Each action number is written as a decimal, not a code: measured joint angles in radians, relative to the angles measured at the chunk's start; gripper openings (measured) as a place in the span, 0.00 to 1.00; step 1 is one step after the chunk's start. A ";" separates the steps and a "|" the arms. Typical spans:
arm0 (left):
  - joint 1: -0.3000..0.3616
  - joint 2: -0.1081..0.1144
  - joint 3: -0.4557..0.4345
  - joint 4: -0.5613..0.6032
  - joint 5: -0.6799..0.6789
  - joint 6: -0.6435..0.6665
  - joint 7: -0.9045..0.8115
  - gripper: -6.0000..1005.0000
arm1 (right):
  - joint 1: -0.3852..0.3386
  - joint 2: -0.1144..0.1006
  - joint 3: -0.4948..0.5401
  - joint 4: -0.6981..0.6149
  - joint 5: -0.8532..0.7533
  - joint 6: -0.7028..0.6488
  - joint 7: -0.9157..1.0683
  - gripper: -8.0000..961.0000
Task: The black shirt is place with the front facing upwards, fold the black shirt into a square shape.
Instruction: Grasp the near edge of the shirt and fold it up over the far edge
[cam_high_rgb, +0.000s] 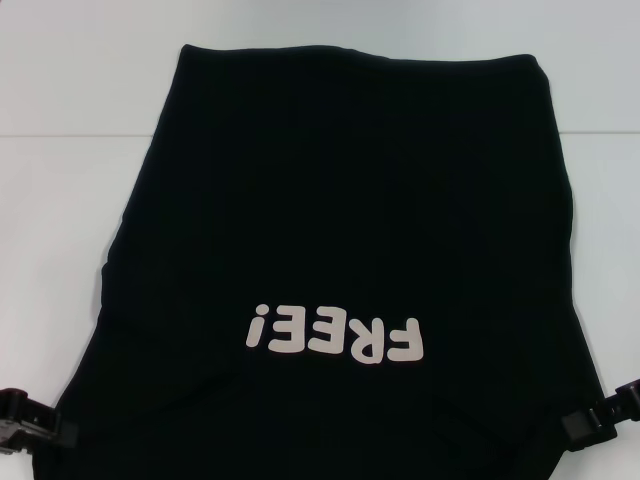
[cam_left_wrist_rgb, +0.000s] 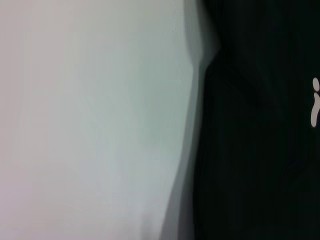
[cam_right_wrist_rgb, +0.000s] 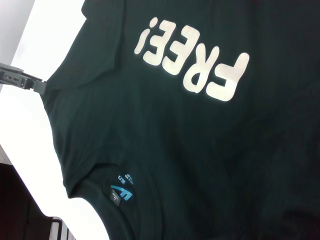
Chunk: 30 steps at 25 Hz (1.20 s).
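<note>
The black shirt (cam_high_rgb: 340, 200) lies flat on the white table (cam_high_rgb: 70, 120), front up, hem at the far side and collar toward me. Its pale "FREE!" lettering (cam_high_rgb: 335, 335) reads upside down near the front. My left gripper (cam_high_rgb: 25, 420) is at the shirt's near left corner and my right gripper (cam_high_rgb: 600, 415) at its near right corner, both low by the cloth edge. The right wrist view shows the shirt (cam_right_wrist_rgb: 200, 150), the lettering (cam_right_wrist_rgb: 195, 57) and the blue neck label (cam_right_wrist_rgb: 122, 192). The left wrist view shows the shirt's side edge (cam_left_wrist_rgb: 260, 150).
Bare white table (cam_left_wrist_rgb: 90, 125) lies to the left, right and far side of the shirt. In the right wrist view the table's near edge drops off into a dark area (cam_right_wrist_rgb: 20, 205) close to the collar.
</note>
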 joint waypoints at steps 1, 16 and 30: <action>-0.001 -0.002 0.006 0.001 0.000 0.000 0.000 0.50 | 0.000 0.000 0.000 0.000 0.000 0.000 0.000 0.09; -0.005 -0.006 0.027 0.016 -0.006 -0.004 0.014 0.12 | 0.002 0.000 0.000 0.000 0.001 -0.001 -0.001 0.09; -0.050 0.056 0.027 -0.084 0.000 0.125 0.039 0.02 | 0.004 -0.002 -0.069 -0.001 -0.002 -0.040 -0.042 0.11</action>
